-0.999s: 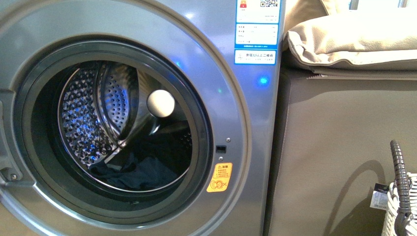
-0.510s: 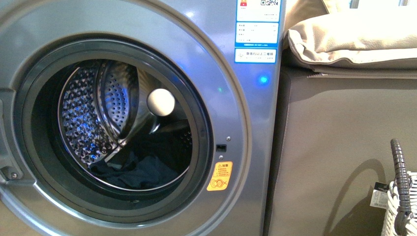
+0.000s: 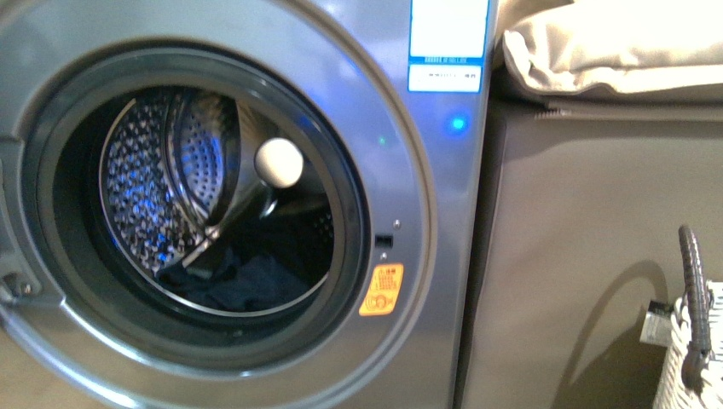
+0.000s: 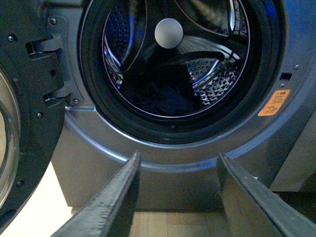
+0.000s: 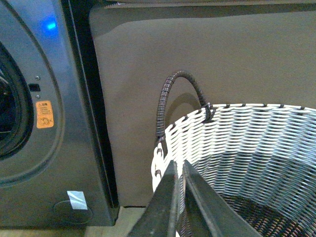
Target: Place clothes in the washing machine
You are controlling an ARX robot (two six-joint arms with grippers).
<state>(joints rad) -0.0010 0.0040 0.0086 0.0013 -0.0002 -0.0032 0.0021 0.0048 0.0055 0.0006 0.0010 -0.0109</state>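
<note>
grey-brown cabinet (image 3: 588, 256), beige cushion (image 3: 614, 51), wooden floor (image 4: 173, 224)

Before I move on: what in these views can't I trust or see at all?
- Basket contents: right wrist view shows only wall and rim; the lower edge cuts off the bottom.
- Clothes in the drum: dark on dark, count unclear in front and left wrist views.
- Blue-white labels: glare-washed, unreadable.
- Right gripper: fingers near-touching; nothing visible between them.

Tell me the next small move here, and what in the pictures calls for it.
Probably swing the door shut with the left gripper: dark clothes lie inside the washing machine, that gripper is open and empty facing it, and the visible part of the basket shows no clothes.
</note>
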